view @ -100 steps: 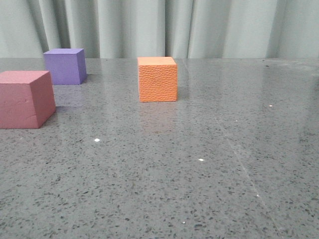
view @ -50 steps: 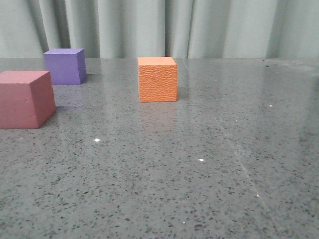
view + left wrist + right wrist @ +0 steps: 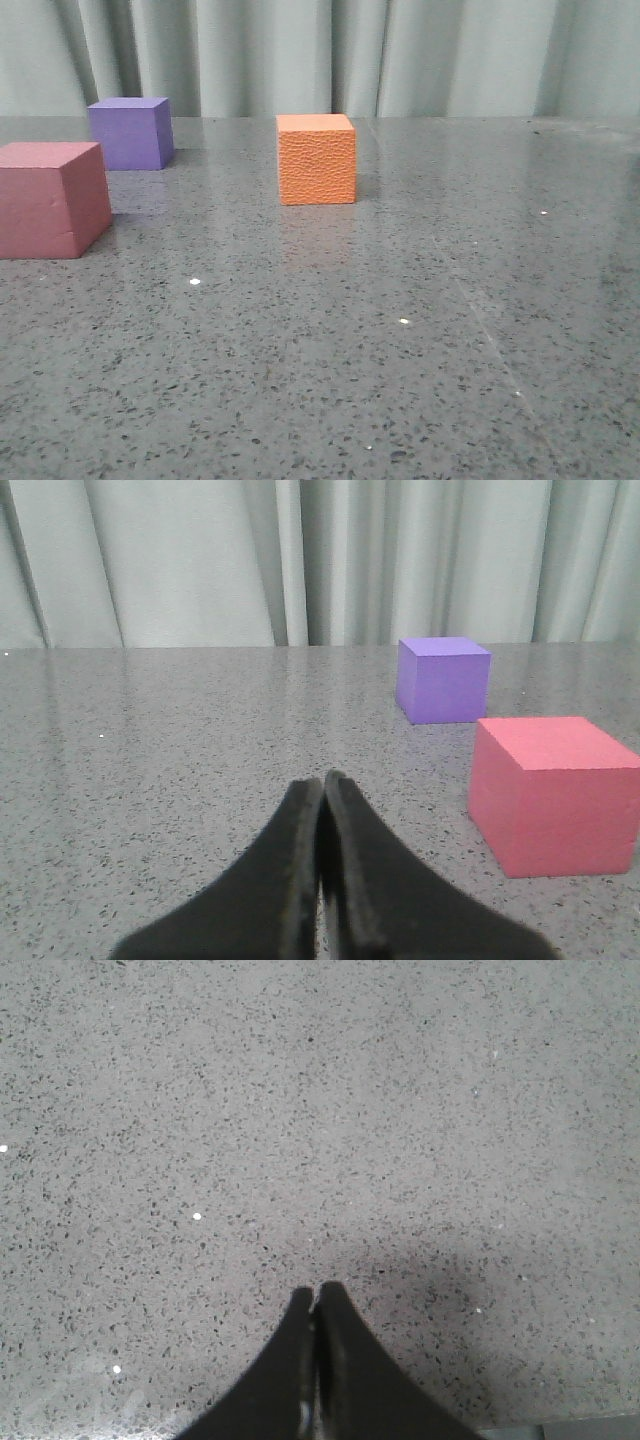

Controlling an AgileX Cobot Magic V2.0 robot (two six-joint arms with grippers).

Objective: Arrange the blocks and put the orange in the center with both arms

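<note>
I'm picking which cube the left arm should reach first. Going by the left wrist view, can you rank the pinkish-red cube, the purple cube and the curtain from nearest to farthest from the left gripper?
1. Pinkish-red cube: nearest the shut left gripper, off to one side.
2. Purple cube: farther back, same side.
3. Curtain: farthest, beyond the table's far edge.
</note>
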